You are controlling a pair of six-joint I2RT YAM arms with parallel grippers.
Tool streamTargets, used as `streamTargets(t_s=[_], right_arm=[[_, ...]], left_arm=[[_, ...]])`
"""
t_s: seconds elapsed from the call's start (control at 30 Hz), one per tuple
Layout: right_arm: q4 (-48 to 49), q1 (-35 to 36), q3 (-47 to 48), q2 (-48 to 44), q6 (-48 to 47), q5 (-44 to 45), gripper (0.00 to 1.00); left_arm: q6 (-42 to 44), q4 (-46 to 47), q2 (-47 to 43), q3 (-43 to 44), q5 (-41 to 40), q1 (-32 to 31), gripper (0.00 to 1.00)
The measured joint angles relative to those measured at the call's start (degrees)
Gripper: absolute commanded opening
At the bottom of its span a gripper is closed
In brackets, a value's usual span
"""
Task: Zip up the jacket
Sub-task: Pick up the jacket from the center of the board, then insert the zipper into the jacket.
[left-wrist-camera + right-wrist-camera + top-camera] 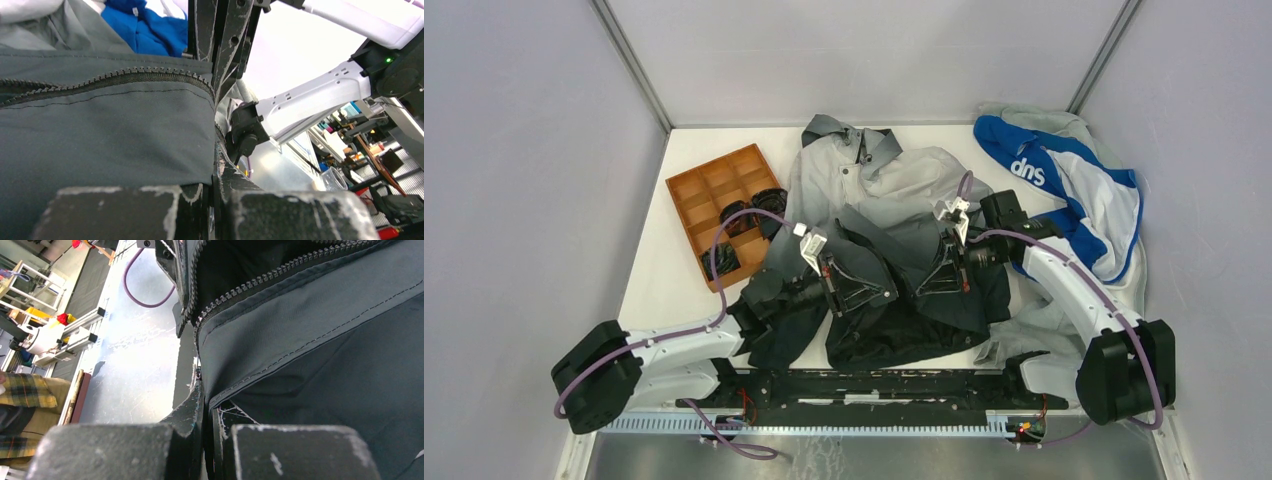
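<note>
Left fingers (125, 210) pinching matte jacket (100, 140), toothed zipper (135, 75)

The jacket (904, 180) is laid at the centre of the table (659, 280); the compartment tray (714, 180) is placed to its left, another garment (1074, 190) to its right.

site: probably a lab | grey enclosure walls (524, 150) | aluminium rail (824, 425)

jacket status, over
Left gripper, right gripper both shut on the jacket, one front edge each. Zipper open, teeth unjoined. Blue-and-white garment off right, clear of the zipper.
</note>
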Motion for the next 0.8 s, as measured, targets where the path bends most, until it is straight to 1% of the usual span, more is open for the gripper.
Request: streamTargets(t_s=[0.13,0.2,0.27,0.3,0.33,0.4,0.5,0.63,0.8], right_arm=[[0.28,0.0,1.18,0.11,1.07,1.29,0.0],[3.5,0.0,1.68,-0.33,4.68,2.64,0.0],[9.92,-0.02,1.05,-1.99,11.39,4.39,0.0],[16.68,-0.02,-0.35,-4.15,17.4,5.46,0.0],[19.08,-0.02,-0.85,-4.98,19.76,5.64,0.0],[27.8,0.0,-2.75,-7.54,27.89,6.12,0.0],[36.5,0.0,-3.28,-8.57,36.17,6.23,0.0],[40.63,0.0,-3.78,-8.57,40.68,6.21,0.0],[43.67,0.0,-5.29,-8.63,44.41,6.19,0.0]], left_arm=[[0.04,3.19,-0.24,-0.87,-2.62,-0.15,0.02],[0.09,4.28,-0.61,-1.68,-4.31,-0.28,0.02],[0.11,4.76,-1.05,-2.23,-6.05,-0.44,0.02],[0.11,4.85,-1.31,-2.36,-6.97,-0.44,0.02],[0.11,4.94,-1.51,-2.38,-7.63,-0.44,0.02],[0.11,5.2,-2.01,-2.38,-9.18,-0.44,0.02],[0.35,5.42,-2.93,-2.38,-11.58,-0.44,0.02],[2.1,6.16,-3.78,-2.34,-14.64,-0.44,0.02],[3.8,6.78,-1.95,-1.14,-14.97,-0.44,0.02]])
